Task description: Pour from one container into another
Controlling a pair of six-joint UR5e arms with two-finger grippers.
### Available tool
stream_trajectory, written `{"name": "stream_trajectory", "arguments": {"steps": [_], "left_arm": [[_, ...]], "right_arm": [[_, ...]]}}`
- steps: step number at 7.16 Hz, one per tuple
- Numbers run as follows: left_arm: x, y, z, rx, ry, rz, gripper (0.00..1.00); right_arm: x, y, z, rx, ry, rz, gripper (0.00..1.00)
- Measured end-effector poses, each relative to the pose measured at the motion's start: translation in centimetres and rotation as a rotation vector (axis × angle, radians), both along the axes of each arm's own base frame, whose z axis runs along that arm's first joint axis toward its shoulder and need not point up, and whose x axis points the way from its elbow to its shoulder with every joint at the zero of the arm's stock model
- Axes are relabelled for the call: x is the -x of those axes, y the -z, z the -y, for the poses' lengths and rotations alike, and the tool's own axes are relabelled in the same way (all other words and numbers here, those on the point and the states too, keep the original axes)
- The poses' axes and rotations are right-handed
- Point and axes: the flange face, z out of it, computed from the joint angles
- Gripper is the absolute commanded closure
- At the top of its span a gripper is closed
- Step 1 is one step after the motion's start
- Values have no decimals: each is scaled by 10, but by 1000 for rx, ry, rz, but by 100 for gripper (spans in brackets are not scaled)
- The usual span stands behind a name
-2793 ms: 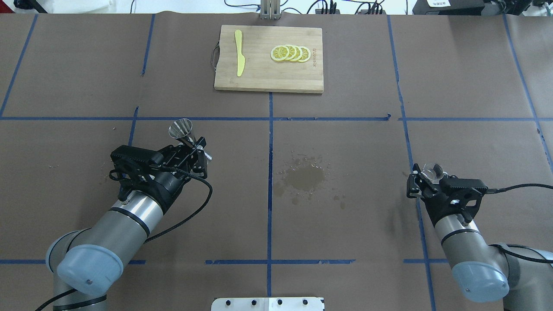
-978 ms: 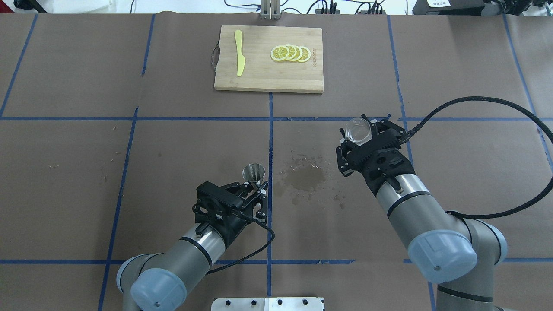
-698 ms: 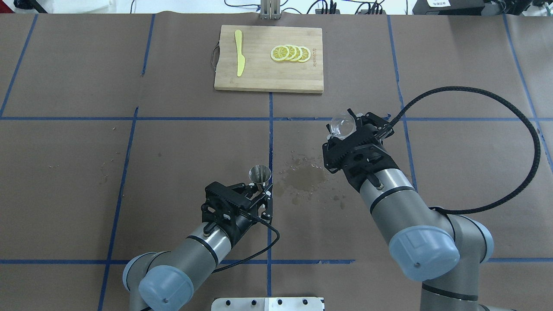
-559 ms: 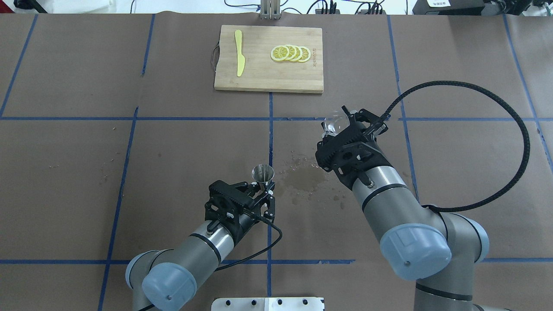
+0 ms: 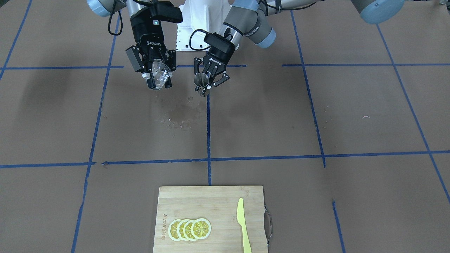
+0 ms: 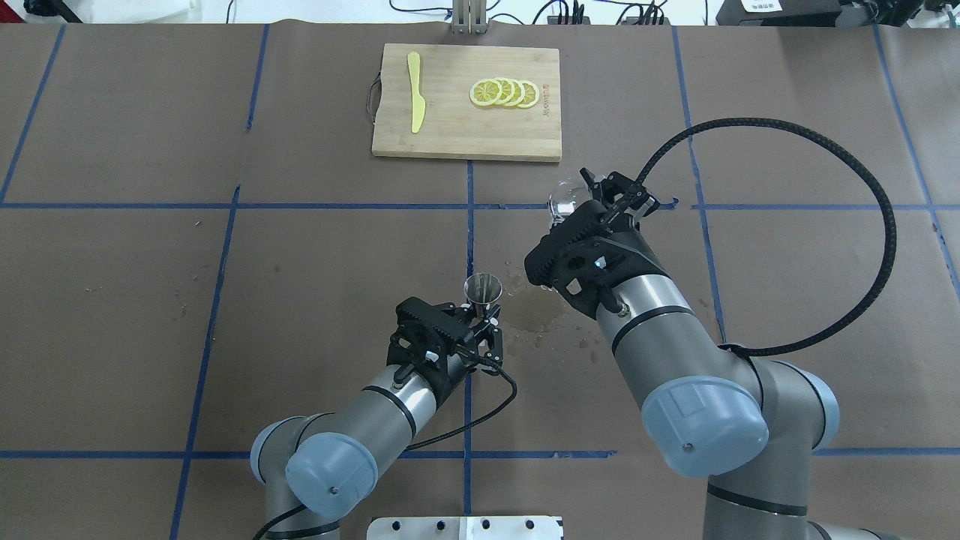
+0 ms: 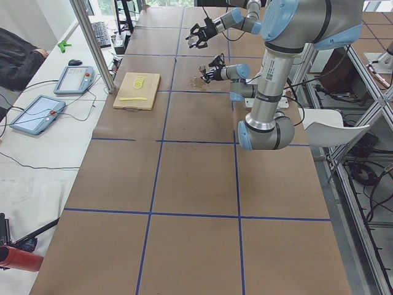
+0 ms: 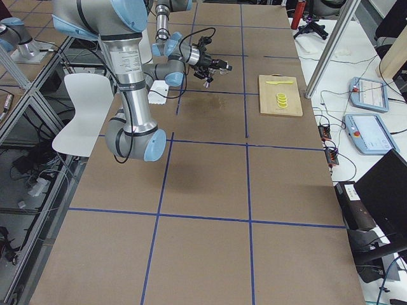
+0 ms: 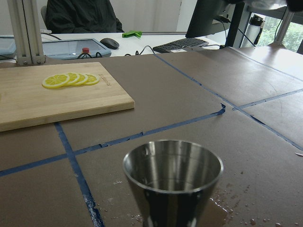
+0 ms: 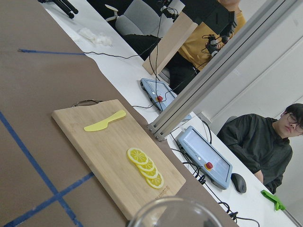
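My brown-papered table [image 6: 90,360], gridded with blue tape [image 6: 112,205], filled the frame. In the left side view, a white bench [image 7: 43,147] ran down the left edge; my white body [image 7: 331,130] stood at right.

We see a brown table [image 6: 112,135] crossed by a grid of blue tape lines [image 6: 469,225], with a darker brown speckled stain [image 6: 536,315]. The pale wooden board [image 6: 450,131] carries yellow lemon slices [image 6: 504,93] and a yellow knife [image 6: 415,94]. The jigger [image 6: 482,287] is mirror silver, the glass cup [image 5: 160,73] is clear, and the left gripper [image 6: 482,320] and right gripper [image 5: 159,80] are black.
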Motion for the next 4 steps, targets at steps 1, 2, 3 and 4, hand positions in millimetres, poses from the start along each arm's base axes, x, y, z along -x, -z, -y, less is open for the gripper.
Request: {"name": "stream_trajectory", "arguments": {"steps": [1,2,3,4], "left_arm": [[-2,6,2,-2,-9,-6,100],[-3,11,4,-4,-16,-10,100],[-5,16,7,-7,-20,-13,100],[-9,22,12,-8,-18,-14,100]], "right_arm": [[-2,0,4,-4,-6,-21,100],[-3,-1,7,-5,-11,-39,100],[-4,-2,9,-9,-12,-59,100],[-4,-2,10,-14,-10,-75,100]]}}
